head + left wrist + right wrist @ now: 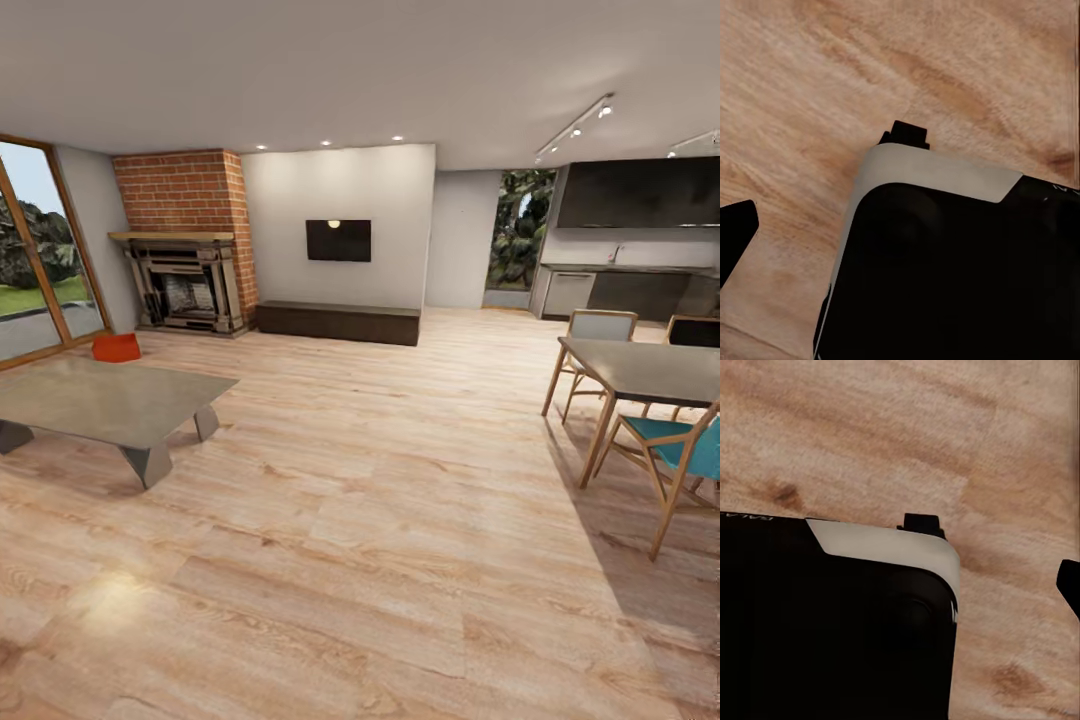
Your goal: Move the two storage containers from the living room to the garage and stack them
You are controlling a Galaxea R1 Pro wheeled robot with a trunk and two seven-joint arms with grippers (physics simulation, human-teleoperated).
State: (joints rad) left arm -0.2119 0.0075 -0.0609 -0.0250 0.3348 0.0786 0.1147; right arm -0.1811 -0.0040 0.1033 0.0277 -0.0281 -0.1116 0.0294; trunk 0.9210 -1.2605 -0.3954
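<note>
Fingers on either arm cannot be judged; both wrist views show dark robot body over wood floor (810, 67). One storage container (116, 347) sits at left of the frame, beside the fireplace (185, 285), behind the coffee tabletop (110, 400), which the base could clip approaching.

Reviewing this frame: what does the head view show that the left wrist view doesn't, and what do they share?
Head view only: the living room, with a red-orange storage container on the floor beyond the coffee table, the brick fireplace, a wall TV and the dining table. Left wrist view only: a black and white robot body part close up. Both share the light wood plank floor.
</note>
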